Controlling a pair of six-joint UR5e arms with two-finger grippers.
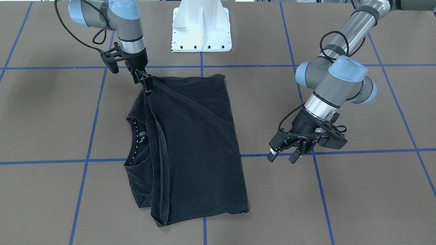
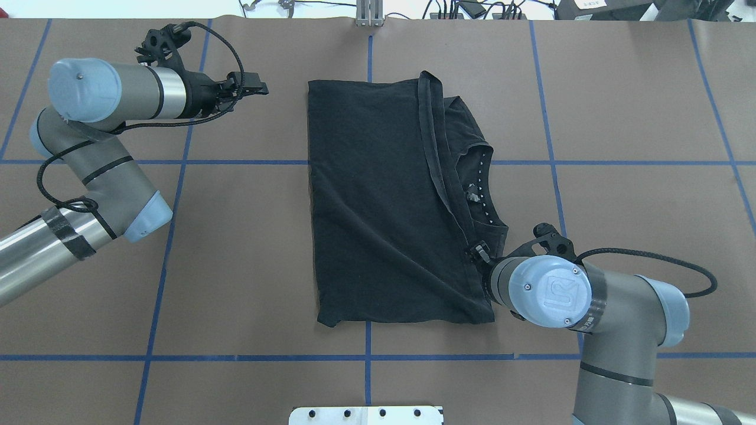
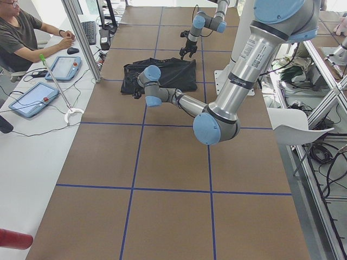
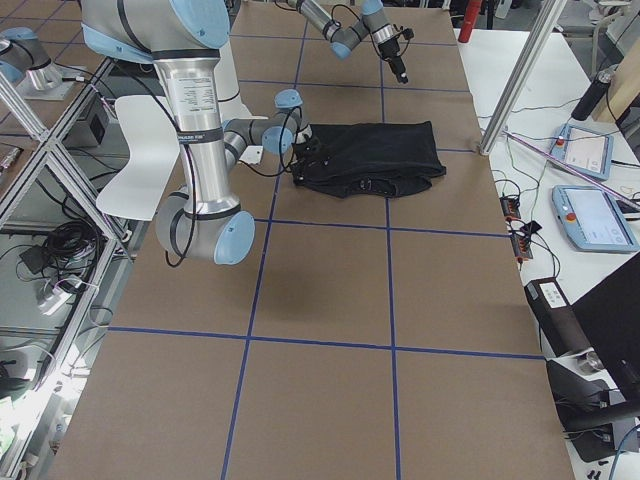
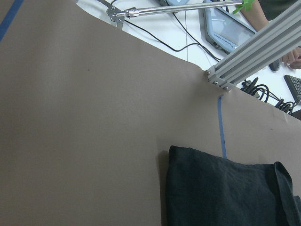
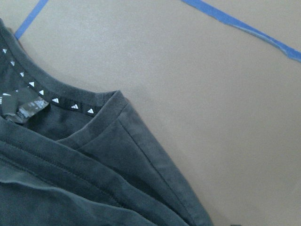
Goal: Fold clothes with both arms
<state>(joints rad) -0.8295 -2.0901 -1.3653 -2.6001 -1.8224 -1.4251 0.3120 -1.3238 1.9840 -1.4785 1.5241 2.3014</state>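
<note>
Folding work on my remote rig: the black T-shirt (image 2: 378, 200) lies folded into a tall rectangle at the centre of the brown bench (image 2: 236, 265), which is gridded with blue tape lines (image 2: 248, 162). From the overhead camera, the shirt's collar (image 2: 481, 183), dotted inside with small white marks, sits at the 3 o'clock side of the cloth, with a folded band of fabric running diagonally across from 12 o'clock down toward 5 o'clock. My right hand (image 1: 147, 85) is open just above the shirt's edge at its 4 o'clock corner in that overhead view; the front-facing camera shows its thin fingers over the cloth. The right arm (image 2: 590, 307) reaches in from 5 o'clock. My left hand (image 1: 282, 156) hangs above bare bench, well apart from the shirt, at 10 o'clock in the overhead view, fingers spread with nothing between them. The left arm (image 2: 88, 147) bends in from 9 o'clock. Its wrist camera looks across the bench at the shirt's far corner and an aluminium frame post (image 5: 258, 49) beyond the bench edge. The white pedestal base (image 1: 201, 30) stands at 12 o'clock in the front-facing view. In the left side view, a seated person (image 3: 21, 38) is at a desk beside the bench, near two tablets (image 3: 32, 97).
</note>
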